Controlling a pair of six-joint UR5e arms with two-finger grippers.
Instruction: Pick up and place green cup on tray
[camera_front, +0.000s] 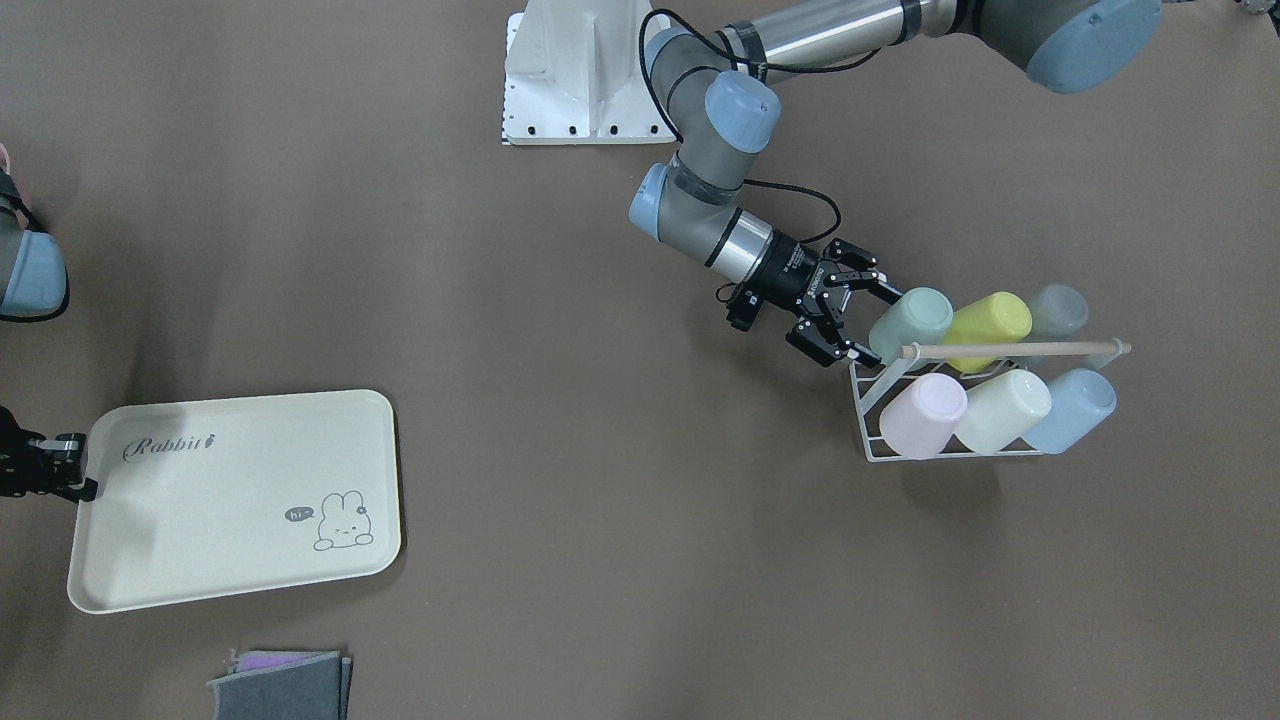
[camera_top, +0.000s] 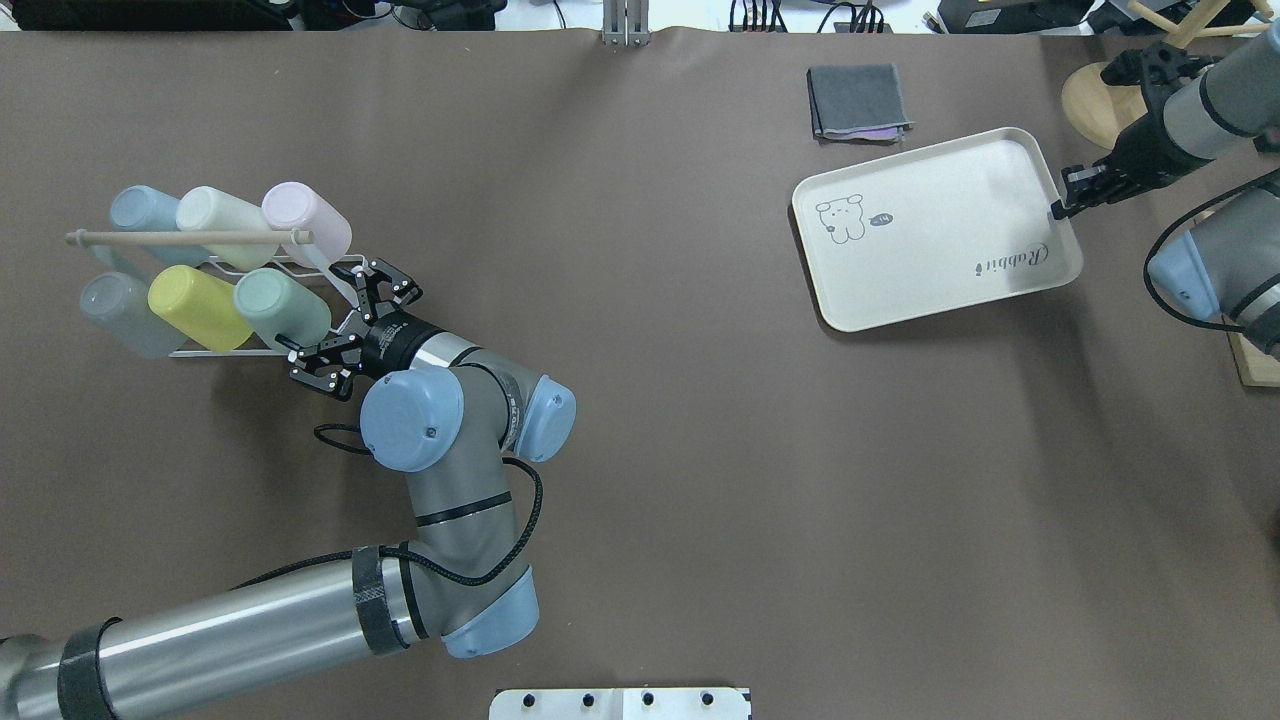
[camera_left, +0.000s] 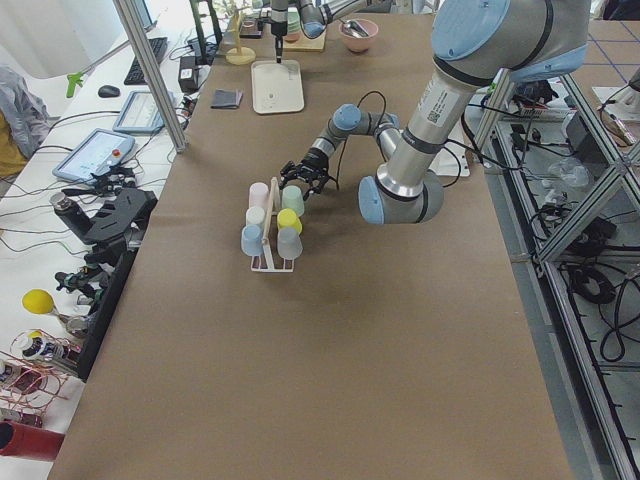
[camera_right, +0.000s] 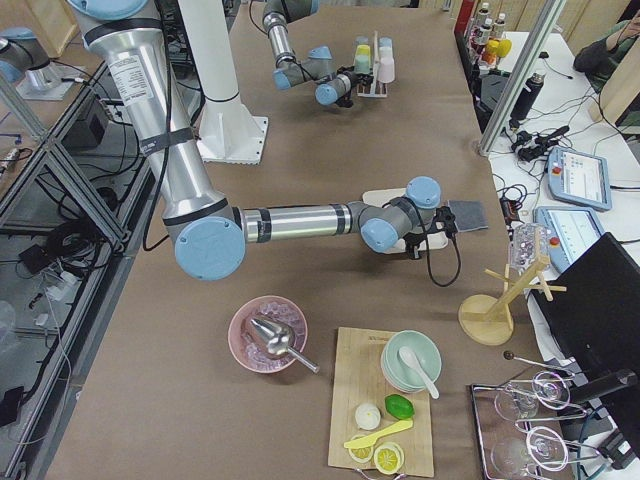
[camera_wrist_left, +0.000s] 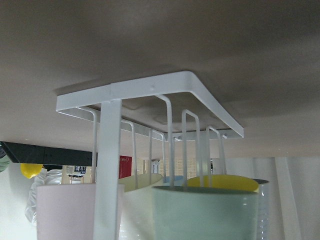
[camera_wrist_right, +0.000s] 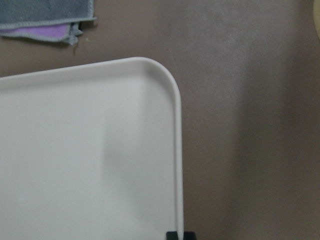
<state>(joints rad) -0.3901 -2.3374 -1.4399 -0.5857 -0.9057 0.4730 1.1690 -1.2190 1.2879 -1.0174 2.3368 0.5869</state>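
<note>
The green cup (camera_front: 912, 322) is upside down, base up, in the upper row of a white wire rack (camera_front: 866, 428), at the end nearest the robot's base. It also shows in the overhead view (camera_top: 283, 308) and close up in the left wrist view (camera_wrist_left: 205, 212). My left gripper (camera_front: 872, 324) is open, with its fingers at the cup's near side. The cream tray (camera_front: 200, 520) is held up off the table. My right gripper (camera_front: 82, 468) is shut on the tray's short edge (camera_wrist_right: 178, 150).
The rack also holds a yellow-green cup (camera_front: 990, 325), a grey one (camera_front: 1060, 310), a pink one (camera_front: 922, 415), a cream one (camera_front: 1003, 410) and a blue one (camera_front: 1070, 410), under a wooden rod (camera_front: 1015, 349). A folded grey cloth (camera_front: 285, 685) lies near the tray.
</note>
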